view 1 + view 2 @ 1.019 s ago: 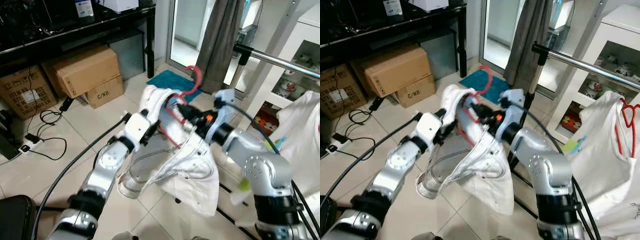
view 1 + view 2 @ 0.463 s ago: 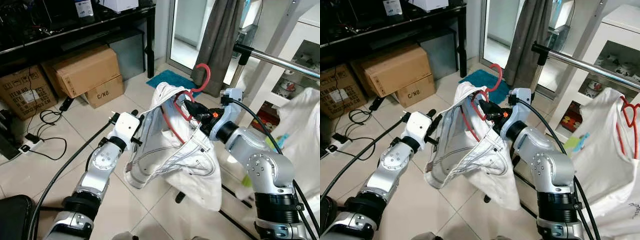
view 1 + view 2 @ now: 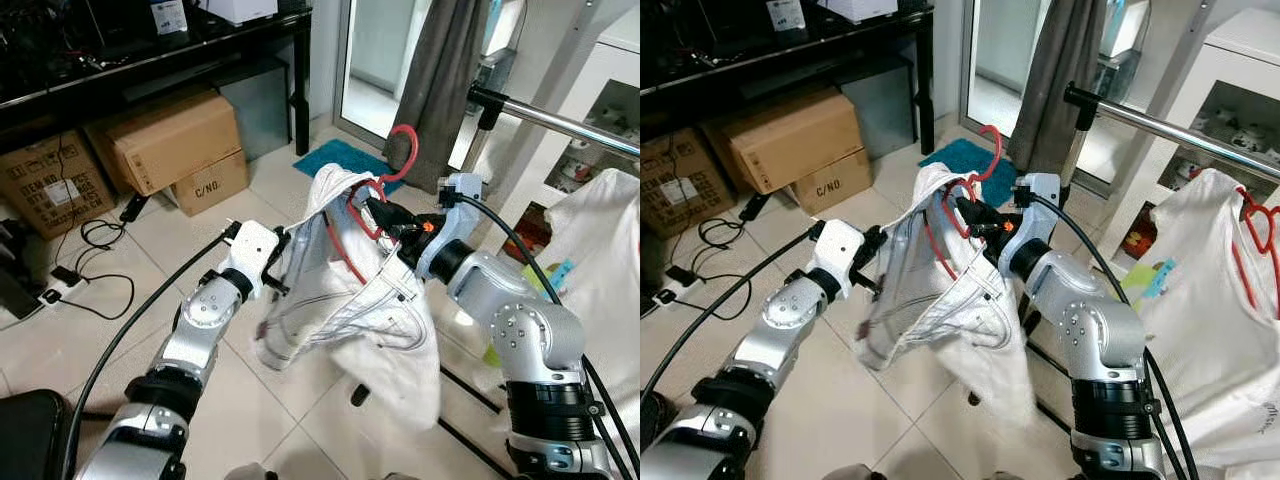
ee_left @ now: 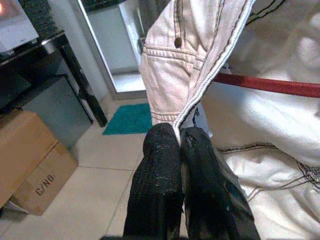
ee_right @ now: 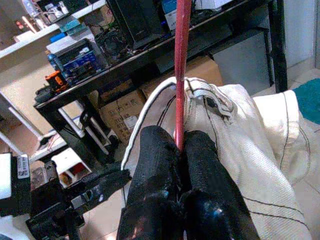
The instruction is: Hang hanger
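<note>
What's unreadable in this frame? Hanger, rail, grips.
- Red hanger: its lower arms run inside the white garment in the eye views.
- Metal rail: its far end is cut off by the right edge.
- Left gripper: its pads hide how much hem they pinch in the left wrist view.
- Right gripper: its fingers cover the hanger below the clamp in the right wrist view.

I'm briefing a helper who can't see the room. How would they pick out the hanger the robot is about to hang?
Start at the metal rail on the robot's right, by the grey curtain. Just short of its near end, the right hand grips a red hanger draped with a white garment, whose edge the left hand pinches. Another red hanger sits by the rail in white cloth, held by no hand.
</note>
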You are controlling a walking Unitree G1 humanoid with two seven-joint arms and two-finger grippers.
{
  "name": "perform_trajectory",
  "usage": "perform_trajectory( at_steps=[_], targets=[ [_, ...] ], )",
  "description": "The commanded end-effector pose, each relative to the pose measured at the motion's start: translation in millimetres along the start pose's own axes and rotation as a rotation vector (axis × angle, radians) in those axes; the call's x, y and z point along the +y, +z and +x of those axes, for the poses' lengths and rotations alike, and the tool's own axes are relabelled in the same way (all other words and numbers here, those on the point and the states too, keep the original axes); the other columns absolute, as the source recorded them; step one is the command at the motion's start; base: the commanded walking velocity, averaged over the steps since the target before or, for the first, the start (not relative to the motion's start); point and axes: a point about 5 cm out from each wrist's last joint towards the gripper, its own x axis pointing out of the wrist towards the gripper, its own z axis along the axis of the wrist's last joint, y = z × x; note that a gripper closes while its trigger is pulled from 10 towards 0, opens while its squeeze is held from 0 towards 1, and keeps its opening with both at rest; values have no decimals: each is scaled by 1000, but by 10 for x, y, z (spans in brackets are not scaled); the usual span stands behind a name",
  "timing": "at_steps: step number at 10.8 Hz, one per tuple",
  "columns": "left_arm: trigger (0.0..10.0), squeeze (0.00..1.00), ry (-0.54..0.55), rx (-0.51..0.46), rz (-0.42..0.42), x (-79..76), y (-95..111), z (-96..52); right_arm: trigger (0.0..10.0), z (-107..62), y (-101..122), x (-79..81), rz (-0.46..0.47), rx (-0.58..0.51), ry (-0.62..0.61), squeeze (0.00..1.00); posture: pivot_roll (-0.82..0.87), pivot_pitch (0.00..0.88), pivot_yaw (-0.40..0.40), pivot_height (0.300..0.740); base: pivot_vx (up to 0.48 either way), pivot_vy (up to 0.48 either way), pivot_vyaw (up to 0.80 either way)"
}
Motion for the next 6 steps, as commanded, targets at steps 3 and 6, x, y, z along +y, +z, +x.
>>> perform_trajectory(
  at_steps=[3,6],
  targets=[
    [4000,0,-36,-5,-140,19,2,18,0,-12,152,9,-21,-77,0,0,-109,0,27,740,0,0,0],
    [10000,1000,-43,-1,-112,66,11,28,0,2,166,18,-16,-82,6,0,-107,0,27,740,0,0,0]
  ],
)
